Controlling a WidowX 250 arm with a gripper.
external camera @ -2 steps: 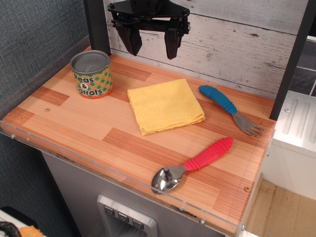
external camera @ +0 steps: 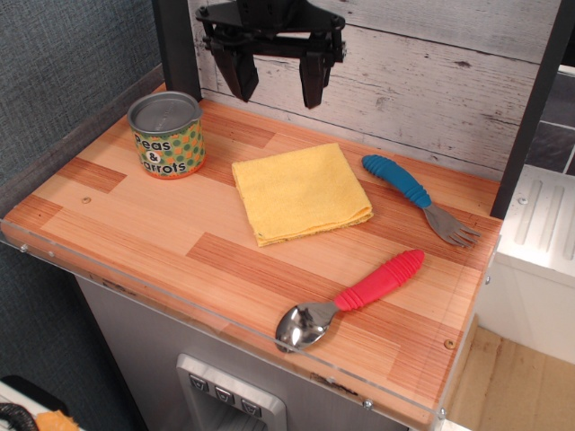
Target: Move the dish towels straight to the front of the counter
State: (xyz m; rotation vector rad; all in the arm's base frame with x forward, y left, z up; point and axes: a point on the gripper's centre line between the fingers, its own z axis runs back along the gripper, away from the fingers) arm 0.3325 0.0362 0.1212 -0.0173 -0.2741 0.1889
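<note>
The yellow folded dish towel [external camera: 301, 193] lies flat in the middle of the wood-plank counter [external camera: 162, 242], toward its back half. My black gripper [external camera: 278, 92] hangs in the air above the counter's back edge, behind and above the towel. Its jaws are open and hold nothing. It does not touch the towel.
A green-and-orange peas and carrots can [external camera: 166, 135] stands at the back left. A blue-handled fork [external camera: 418, 197] lies right of the towel. A red-handled spoon [external camera: 355, 298] lies near the front right. A clear plastic rim [external camera: 207, 314] runs along the front edge.
</note>
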